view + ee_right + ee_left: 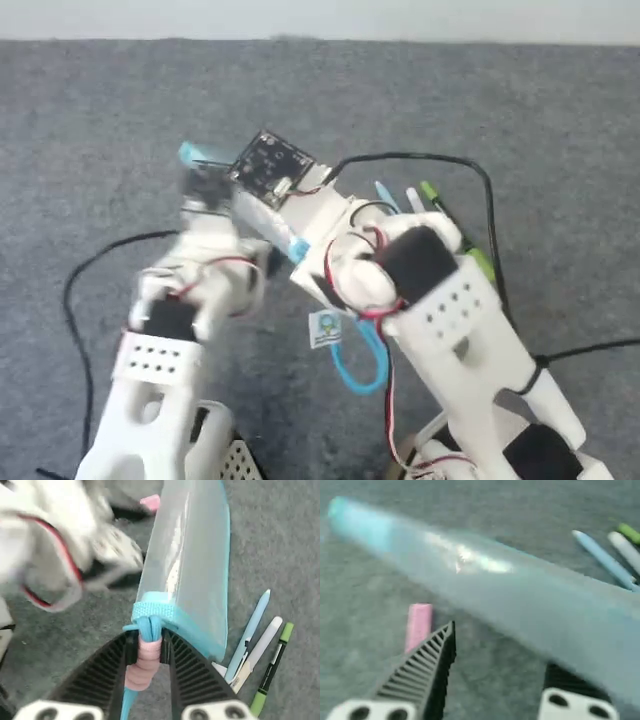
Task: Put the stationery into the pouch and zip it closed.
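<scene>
Pouch (pixel 190 555) runs lengthwise away from the right hand (pixel 147 636), clamped on its loop end; left hand (pixel 502 652) gapes.

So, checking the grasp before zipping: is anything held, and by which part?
The right gripper holds the pouch by the blue loop at its end, pinched between the fingers. The left gripper is open, holding nothing.

- Pouch (pixel 185 565): see-through pale blue, sky-blue edging.
- Cord (pixel 149 625): sky blue, with a pink sleeve.
- Eraser (pixel 418 625): pink.
- Blue pen (pixel 252 630): light blue.
- White pen (pixel 264 645): plain white.
- Green pen (pixel 272 672): lime green ends, black barrel.
- Table cover (pixel 100 120): speckled grey.
- Right gripper (pixel 148 640): black, ridged.
</scene>
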Controlling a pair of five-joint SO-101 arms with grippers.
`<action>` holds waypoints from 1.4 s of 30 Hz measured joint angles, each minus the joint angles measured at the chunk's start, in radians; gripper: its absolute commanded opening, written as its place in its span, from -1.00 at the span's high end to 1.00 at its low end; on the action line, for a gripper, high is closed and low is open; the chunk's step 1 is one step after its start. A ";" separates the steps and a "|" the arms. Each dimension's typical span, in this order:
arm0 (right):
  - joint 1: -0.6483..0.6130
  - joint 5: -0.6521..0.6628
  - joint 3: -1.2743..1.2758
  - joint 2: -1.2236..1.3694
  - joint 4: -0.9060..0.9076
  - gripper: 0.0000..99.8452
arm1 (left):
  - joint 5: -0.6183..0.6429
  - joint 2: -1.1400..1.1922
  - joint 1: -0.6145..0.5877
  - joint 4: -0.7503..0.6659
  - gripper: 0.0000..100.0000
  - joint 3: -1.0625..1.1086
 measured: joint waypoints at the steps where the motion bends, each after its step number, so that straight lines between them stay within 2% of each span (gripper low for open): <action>1: 0.011 0.000 0.049 -0.011 -0.031 0.99 | 0.000 0.000 -0.049 0.035 0.45 -0.023; 6: 0.023 0.000 0.282 -0.110 -0.155 0.99 | -0.035 0.000 -0.275 0.095 0.44 -0.097; 10: 0.025 0.000 0.399 -0.180 -0.213 0.99 | -0.080 0.000 -0.316 0.106 0.43 -0.123; 16: 0.078 0.000 0.400 -0.219 -0.219 0.99 | -0.149 -0.044 -0.166 0.261 0.34 -0.146; 23: 0.089 -0.021 0.365 -0.219 -0.216 0.99 | -0.160 -0.413 0.002 0.433 0.33 -0.187; 26: 0.089 -0.025 0.299 -0.219 -0.186 0.99 | -0.187 -0.528 0.057 0.439 0.33 -0.180; 32: 0.089 -0.025 0.219 -0.186 -0.141 0.99 | -0.215 -0.546 0.187 0.442 0.34 -0.158; 37: 0.038 -0.025 0.219 -0.175 -0.130 0.99 | -0.224 -0.551 0.199 0.433 0.34 -0.127; 42: 0.017 -0.025 0.219 -0.175 -0.117 0.99 | -0.244 -0.542 0.199 0.354 0.34 -0.023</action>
